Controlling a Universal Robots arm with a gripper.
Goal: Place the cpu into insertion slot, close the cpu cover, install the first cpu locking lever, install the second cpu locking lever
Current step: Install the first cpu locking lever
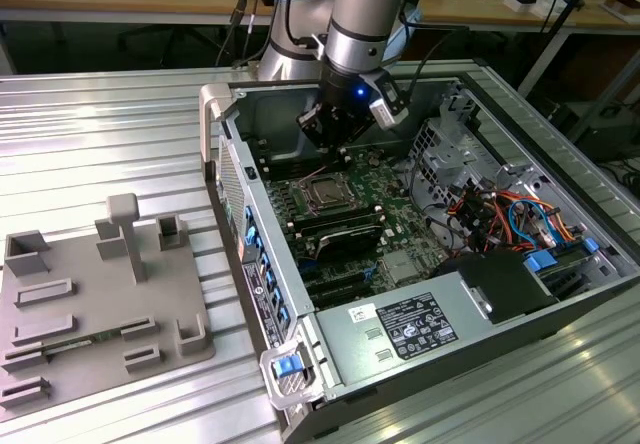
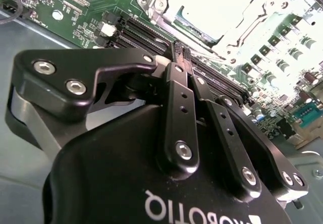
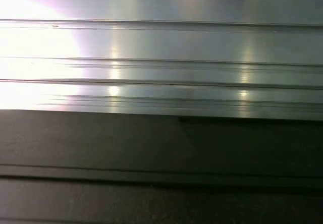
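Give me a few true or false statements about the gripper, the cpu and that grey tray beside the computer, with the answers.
1. The gripper hovers over the green circuit board inside the open computer case. True.
2. The cpu is pinched between the gripper's fingers. False: it lies in the insertion slot, silvery top up.
3. The grey tray lies on the metal table, to the exterior view's left of the case. True.
4. The fingers are spread wide apart. False: in the second wrist view they are shut together with nothing between them.
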